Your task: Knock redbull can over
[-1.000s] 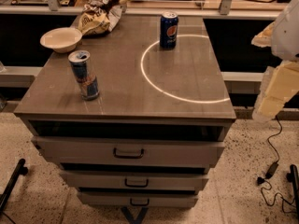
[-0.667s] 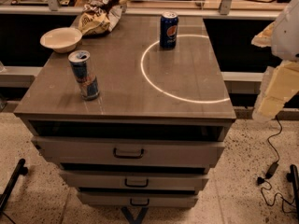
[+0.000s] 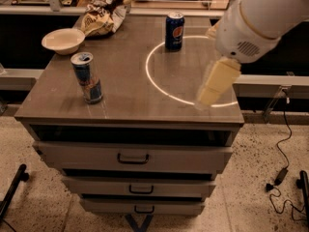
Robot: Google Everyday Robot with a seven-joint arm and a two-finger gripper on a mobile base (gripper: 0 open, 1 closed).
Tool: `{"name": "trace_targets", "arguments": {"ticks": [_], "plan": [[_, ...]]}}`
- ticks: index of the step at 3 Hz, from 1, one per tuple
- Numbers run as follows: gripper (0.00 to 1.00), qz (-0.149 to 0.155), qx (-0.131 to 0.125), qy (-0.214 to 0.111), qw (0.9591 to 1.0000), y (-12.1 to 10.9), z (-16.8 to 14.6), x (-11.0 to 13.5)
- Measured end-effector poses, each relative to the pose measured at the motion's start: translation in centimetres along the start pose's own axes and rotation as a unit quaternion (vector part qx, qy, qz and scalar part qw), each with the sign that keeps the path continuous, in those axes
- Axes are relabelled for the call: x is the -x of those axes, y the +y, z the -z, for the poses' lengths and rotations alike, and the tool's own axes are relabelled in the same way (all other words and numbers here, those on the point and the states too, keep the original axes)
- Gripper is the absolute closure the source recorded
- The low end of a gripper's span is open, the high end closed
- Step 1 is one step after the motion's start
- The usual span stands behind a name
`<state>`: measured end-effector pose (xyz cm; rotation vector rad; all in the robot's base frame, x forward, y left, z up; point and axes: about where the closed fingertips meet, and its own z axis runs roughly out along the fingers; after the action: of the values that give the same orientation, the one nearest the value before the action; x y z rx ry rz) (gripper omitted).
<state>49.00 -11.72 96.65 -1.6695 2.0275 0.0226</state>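
The redbull can [image 3: 88,78] stands upright near the front left of the grey cabinet top [image 3: 130,88]; it is slim, blue and silver with red markings. My gripper [image 3: 207,93] hangs from the white arm [image 3: 256,18] over the right side of the top, above the edge of a glowing white ring [image 3: 153,81]. It is far to the right of the can and touches nothing.
A dark-blue Pepsi can [image 3: 175,30] stands at the back, on the ring's far edge. A white bowl [image 3: 63,40] and a crumpled snack bag [image 3: 104,16] lie at the back left. Drawers [image 3: 133,156] sit below the top. A cable [image 3: 282,170] lies on the floor at the right.
The arm has swung in from the right edge of the view and now reaches over the right side of the top. The cans have not moved.
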Motion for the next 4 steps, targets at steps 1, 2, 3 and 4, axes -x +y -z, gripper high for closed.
{"name": "trace_targets", "arguments": {"ticks": [1, 2, 3, 4], "plan": [[0.0, -0.003, -0.007, -0.073, 0.9973, -1.2, -4.6, 6.6], [0.0, -0.01, -0.015, -0.14, 0.9899, -2.9, -7.7, 12.8], [0.0, -0.011, -0.014, -0.144, 0.9895, -2.9, -7.7, 12.9], [0.0, -0.034, 0.009, -0.25, 0.9677, -2.9, -9.7, 15.4]]}}
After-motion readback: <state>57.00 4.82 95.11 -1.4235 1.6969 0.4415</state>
